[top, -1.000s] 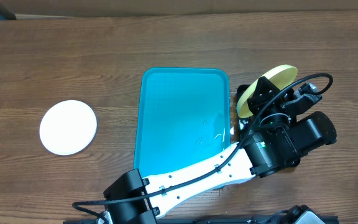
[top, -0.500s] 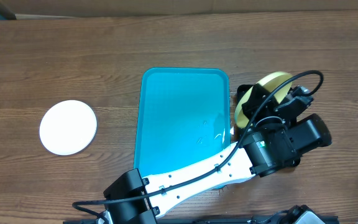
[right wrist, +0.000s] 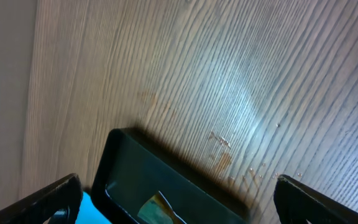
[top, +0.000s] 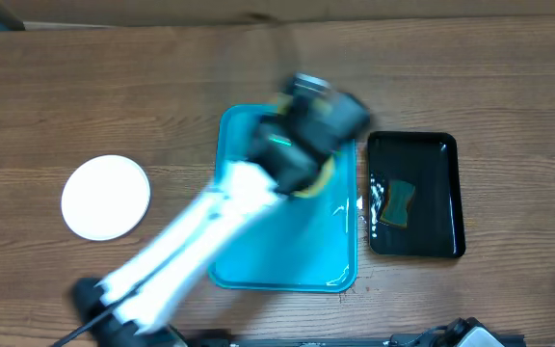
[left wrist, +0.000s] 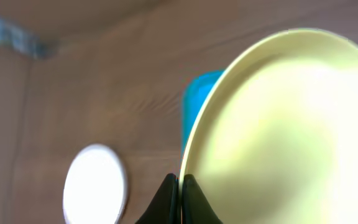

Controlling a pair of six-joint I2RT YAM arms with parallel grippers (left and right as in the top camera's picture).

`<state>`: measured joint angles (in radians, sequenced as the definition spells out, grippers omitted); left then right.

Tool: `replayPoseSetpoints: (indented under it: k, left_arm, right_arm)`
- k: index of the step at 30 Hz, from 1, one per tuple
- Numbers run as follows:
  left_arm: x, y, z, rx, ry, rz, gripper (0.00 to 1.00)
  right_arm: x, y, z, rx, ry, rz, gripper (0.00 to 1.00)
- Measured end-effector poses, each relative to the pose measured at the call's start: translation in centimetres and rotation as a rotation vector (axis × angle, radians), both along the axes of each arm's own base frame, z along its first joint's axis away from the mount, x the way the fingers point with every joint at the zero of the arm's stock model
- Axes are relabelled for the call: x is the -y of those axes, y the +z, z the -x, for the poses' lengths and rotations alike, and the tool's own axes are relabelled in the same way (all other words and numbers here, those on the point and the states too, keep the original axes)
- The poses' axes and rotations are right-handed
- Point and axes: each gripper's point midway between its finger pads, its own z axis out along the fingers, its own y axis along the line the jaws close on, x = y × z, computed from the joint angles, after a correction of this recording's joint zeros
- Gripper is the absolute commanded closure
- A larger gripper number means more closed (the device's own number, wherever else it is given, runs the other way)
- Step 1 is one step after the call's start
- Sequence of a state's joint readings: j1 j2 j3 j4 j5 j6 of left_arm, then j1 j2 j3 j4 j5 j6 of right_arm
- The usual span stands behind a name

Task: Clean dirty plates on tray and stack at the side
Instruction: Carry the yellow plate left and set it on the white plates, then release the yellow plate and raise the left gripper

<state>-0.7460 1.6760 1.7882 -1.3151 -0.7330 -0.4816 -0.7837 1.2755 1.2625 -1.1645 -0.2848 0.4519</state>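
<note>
Left gripper (left wrist: 180,195) was clamped tight on the rim of the yellow plate (left wrist: 278,137), both fingers pinched on the edge. The plate was held tilted up and filled the right side of the wrist view. From overhead the left arm (top: 200,241) was a blur, lying diagonally from the near left corner up over the tray (top: 258,251). Its wrist was above the tray's far half, and only a yellowish sliver of the plate showed under it. I couldn't tell whether the plate touched the tray. The tray's bare blue floor showed a few shiny glints near its right side. A white plate (top: 106,197) lay flat on the table (top: 470,77), well to the left of the tray; whether it was one plate or a stack, I couldn't tell. The black tray (top: 441,231) sat just right of the blue one, with a sponge (top: 402,203) lying in its left half. Right gripper (right wrist: 180,200) had its jaws wide apart with nothing between them, and hung above bare wood to the right of the black tray.
</note>
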Motion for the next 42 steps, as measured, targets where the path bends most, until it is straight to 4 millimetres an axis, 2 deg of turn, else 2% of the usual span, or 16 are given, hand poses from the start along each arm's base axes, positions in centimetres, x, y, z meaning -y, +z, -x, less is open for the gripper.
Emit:
replayPoseSetpoints:
  k: [4,5,11,15,18,20,22,24,26,29,30,32,35,38,40,42]
  left_arm:
    - [-10.7,1.5,0.8,-0.039,0.301,0.107,0.95]
    - [-14.0,1.3,1.1,-0.056,0.407,0.13,0.95]
    - [-26.1,-1.1,3.1,-0.12,0.786,0.212,0.96]
    - [-32.8,-5.4,5.5,-0.15,0.992,0.304,0.96]
    - [-36.1,-10.1,8.3,-0.196,1.122,0.392,0.96]
    - [-37.2,-12.5,9.4,-0.205,1.168,0.452,0.96]
    - [-38.4,-15.7,9.8,-0.178,1.175,0.561,0.96]
    - [-38.4,-17.6,9.6,-0.166,1.128,0.633,0.96]
    - [-37.7,-18.6,9.0,-0.176,1.067,0.664,0.96]
    - [-36.5,-19.2,8.5,-0.202,1.009,0.672,0.82]
    - [-36.3,-19.3,8.4,-0.208,0.997,0.668,0.73]
    - [-36.1,-19.3,8.5,-0.218,0.996,0.667,0.62]
    - [-35.5,-19.4,9.2,-0.257,1.004,0.674,0.56]
    - [-35.0,-17.6,9.6,-0.275,1.007,0.687,0.51]
    - [-34.7,-13.3,8.1,-0.176,0.943,0.716,0.46]
    - [-32.8,-9.1,6.6,-0.098,0.796,0.734,0.38]
  right_arm:
    - [0.0,0.0,0.0,0.0,-0.001,-0.001,0.0]
    - [0.0,0.0,0.0,0.0,-0.001,0.0,0.0]
    - [0.0,0.0,0.0,0.001,-0.001,0.0,0.0]
    - [0.0,0.0,0.0,0.0,-0.001,-0.001,0.0]
    - [0.0,0.0,0.0,-0.001,-0.001,-0.001,0.0]
    - [0.0,0.0,0.0,0.0,-0.001,-0.001,0.0]
    - [0.0,0.0,0.0,-0.001,-0.001,-0.001,0.0]
    - [0.0,0.0,0.0,-0.001,-0.001,-0.001,0.0]
    - [0.0,0.0,0.0,-0.001,-0.001,-0.001,0.0]
    - [0.0,0.0,0.0,-0.001,-0.001,-0.001,0.0]
    - [0.0,0.0,0.0,-0.001,-0.001,-0.001,0.0]
    - [0.0,0.0,0.0,-0.001,-0.001,-0.001,0.0]
    - [0.0,0.0,0.0,0.0,-0.001,0.0,0.0]
    - [0.0,0.0,0.0,0.0,-0.001,-0.001,0.0]
    - [0.0,0.0,0.0,-0.001,-0.001,-0.001,0.0]
    - [0.0,0.0,0.0,0.0,-0.001,-0.001,0.0]
